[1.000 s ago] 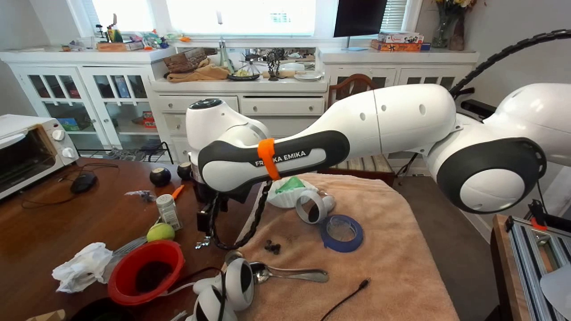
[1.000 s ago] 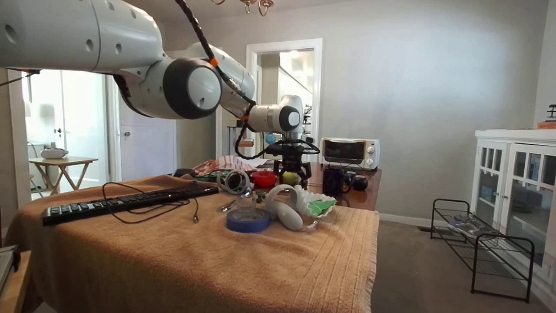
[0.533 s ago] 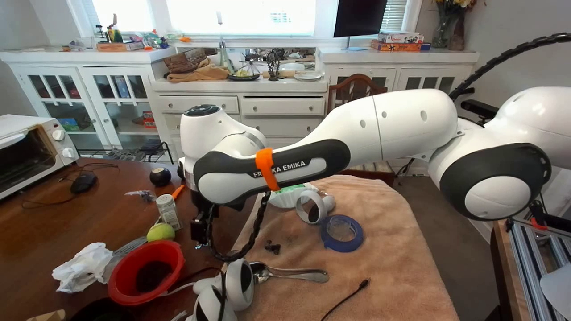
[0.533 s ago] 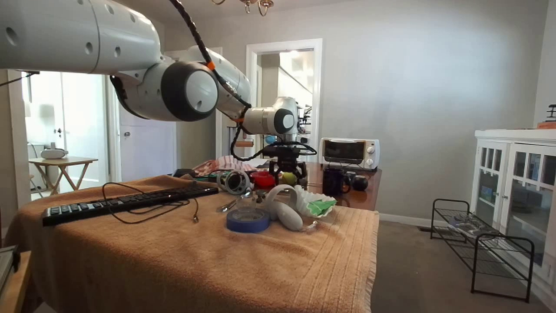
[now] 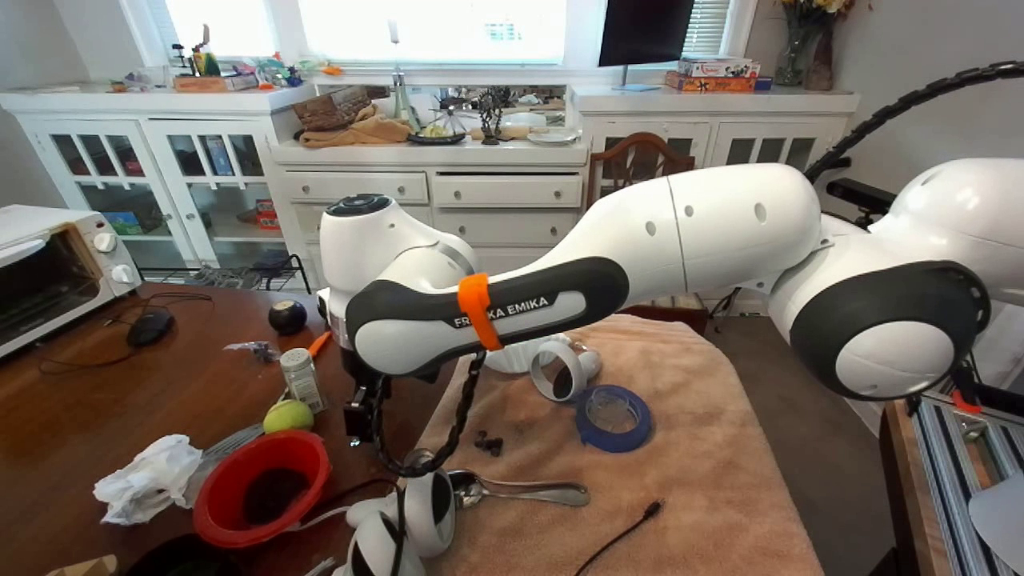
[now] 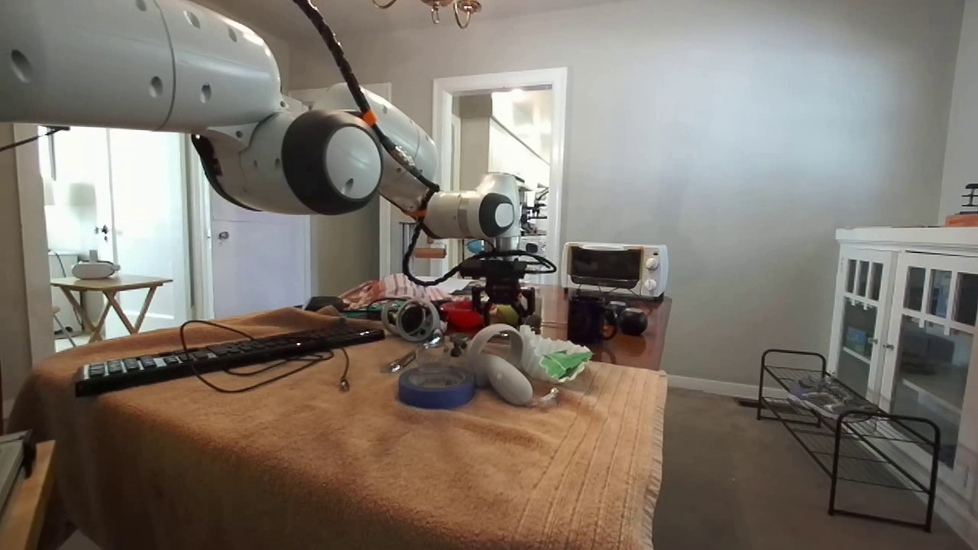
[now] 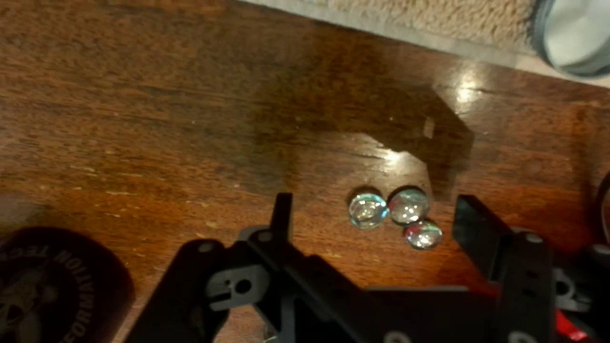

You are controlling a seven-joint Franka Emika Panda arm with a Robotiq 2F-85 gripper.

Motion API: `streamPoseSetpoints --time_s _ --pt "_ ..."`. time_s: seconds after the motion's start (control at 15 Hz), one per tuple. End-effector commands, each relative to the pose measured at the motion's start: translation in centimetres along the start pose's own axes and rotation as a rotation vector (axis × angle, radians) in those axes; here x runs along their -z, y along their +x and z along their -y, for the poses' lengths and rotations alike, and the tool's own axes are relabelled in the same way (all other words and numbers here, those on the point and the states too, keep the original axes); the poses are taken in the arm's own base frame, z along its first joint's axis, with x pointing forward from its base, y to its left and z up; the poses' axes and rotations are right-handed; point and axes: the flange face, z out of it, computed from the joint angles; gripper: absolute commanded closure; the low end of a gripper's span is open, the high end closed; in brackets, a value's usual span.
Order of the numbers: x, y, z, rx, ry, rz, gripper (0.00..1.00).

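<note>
My gripper (image 7: 373, 207) is open and empty in the wrist view, pointing at the dark wooden tabletop (image 7: 167, 143). Between its black fingers, three clear glass beads sit in a cluster: one at left (image 7: 368, 212), one in the middle (image 7: 409, 206) and one lower right (image 7: 423, 235). The lower-right bead is nearest the right finger; neither finger visibly touches a bead. In an exterior view the gripper (image 6: 504, 309) hangs low, with a yellow-green ball (image 6: 506, 314) behind it. In an exterior view the arm (image 5: 480, 312) hides most of the gripper; a small shiny bit (image 5: 355, 442) shows below it.
A dark round lettered object (image 7: 57, 290) lies left of the gripper. A towel (image 5: 680, 384) bears a blue tape roll (image 5: 588, 436), a white controller (image 5: 592, 364) and spoons (image 5: 552, 494). A red bowl (image 5: 212, 488), shaker (image 5: 302, 380) and toaster oven (image 5: 96, 248) stand on the wood.
The arm and gripper have moved down and slightly left in both exterior views, mostly in the first half second. The shiny beads are now mostly hidden there. Other objects have not moved.
</note>
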Motion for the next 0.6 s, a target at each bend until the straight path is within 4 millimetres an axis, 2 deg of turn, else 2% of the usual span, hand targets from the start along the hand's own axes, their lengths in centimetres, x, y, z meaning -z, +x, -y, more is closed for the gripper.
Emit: streamPoseSetpoints --time_s 0.0,0.13,0.2,0.33,0.53 --pt "-0.96 -0.39 -0.51 -0.027 -0.013 0.008 0.32" --pt "-1.28 -0.51 -0.53 -0.026 -0.008 0.011 0.39" --pt "-1.41 -0.53 -0.50 -0.023 -0.008 0.009 0.47" --pt "-1.44 -0.44 -0.41 -0.012 -0.008 -0.001 0.49" --pt "-1.51 -0.47 -0.36 -0.008 -0.009 0.002 0.45"
